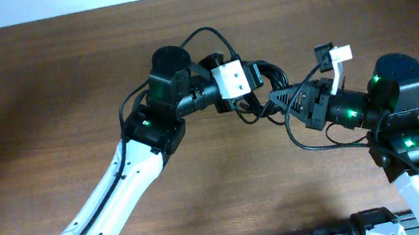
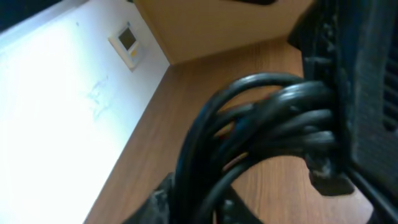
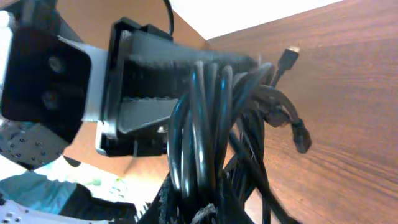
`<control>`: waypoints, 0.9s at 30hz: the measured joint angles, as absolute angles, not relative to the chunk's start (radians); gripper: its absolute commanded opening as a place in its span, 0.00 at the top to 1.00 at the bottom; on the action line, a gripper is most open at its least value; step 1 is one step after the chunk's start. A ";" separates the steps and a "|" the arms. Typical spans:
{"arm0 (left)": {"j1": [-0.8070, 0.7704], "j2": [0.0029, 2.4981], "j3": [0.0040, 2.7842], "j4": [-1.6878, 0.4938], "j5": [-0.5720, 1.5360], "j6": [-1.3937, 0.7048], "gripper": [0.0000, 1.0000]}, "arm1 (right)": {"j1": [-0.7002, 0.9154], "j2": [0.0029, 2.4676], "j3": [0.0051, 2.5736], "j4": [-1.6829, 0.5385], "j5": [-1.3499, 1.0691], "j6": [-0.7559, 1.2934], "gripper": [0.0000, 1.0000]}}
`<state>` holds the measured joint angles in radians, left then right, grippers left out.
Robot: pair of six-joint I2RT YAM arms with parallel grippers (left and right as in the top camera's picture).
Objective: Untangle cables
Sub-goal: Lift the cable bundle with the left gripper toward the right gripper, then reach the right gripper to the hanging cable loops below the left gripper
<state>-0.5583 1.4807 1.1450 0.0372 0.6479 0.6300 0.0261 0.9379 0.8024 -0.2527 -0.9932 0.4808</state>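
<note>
The bundle of glossy black cables (image 1: pixel 269 97) hangs in the air over the middle of the dark brown wooden table (image 1: pixel 47 114), between the two arms where they meet nose to nose. From where I stand it is a thick knot of loops, several strands lying side by side and curving round together. In the right wrist view, two free ends stick out of it to the right. One is a small slim plug with a metal tip (image 3: pixel 288 57) pointing up, the other a stubby black plug (image 3: pixel 301 138) drooping lower down.

The left gripper (image 1: pixel 257 88) reaches in from the left, and its fingers are opening to let go of the bundle. In its own wrist view the strands rise from between the dark fingers at the bottom edge and arc over to the right. The right gripper (image 1: pixel 287 101) comes in from the other side, just beside the left one. It is clamped on the same bundle, with the cables running down into its fingers at the foot of its view.

Beyond the table's far edge stands a plain white wall (image 2: pixel 62 99) with a small square wall panel (image 2: pixel 127 42) on it.
</note>
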 measured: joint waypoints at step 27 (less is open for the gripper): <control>-0.403 1.288 1.159 -0.098 0.609 -0.107 0.01 | 0.026 0.944 0.802 0.088 -1.079 -0.016 0.96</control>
